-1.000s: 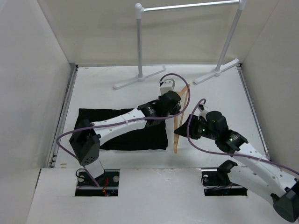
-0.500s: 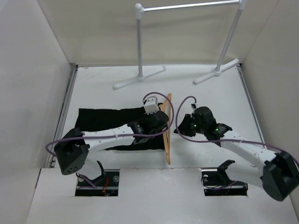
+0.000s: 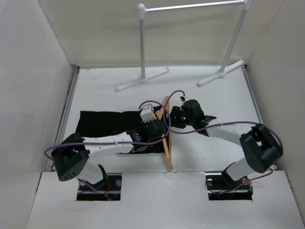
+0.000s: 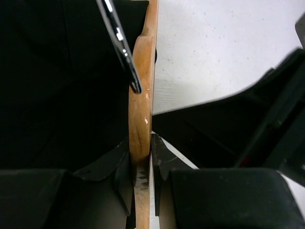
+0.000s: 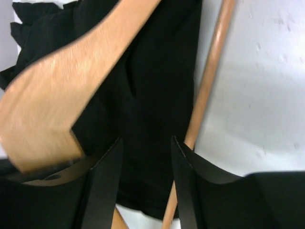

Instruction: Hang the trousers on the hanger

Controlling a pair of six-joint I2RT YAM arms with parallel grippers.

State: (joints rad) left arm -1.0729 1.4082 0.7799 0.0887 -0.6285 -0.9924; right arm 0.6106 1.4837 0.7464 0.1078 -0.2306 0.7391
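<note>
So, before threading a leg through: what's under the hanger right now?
The trousers on one side, bare table on the other. The hanger stands edge-on, clamped by the left gripper; whether it touches the fabric is hidden.

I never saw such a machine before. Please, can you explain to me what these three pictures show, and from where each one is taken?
These are two robot arms bolted at a table's near edge. One picture comes from a fixed camera above. The other two come from small cameras on each wrist, looking past the fingers. On the table lie black trousers; a white rail stand is at the back. The left gripper is shut on a wooden hanger, held on edge by the trousers. The right gripper is open, close to the hanger, holding nothing.
</note>
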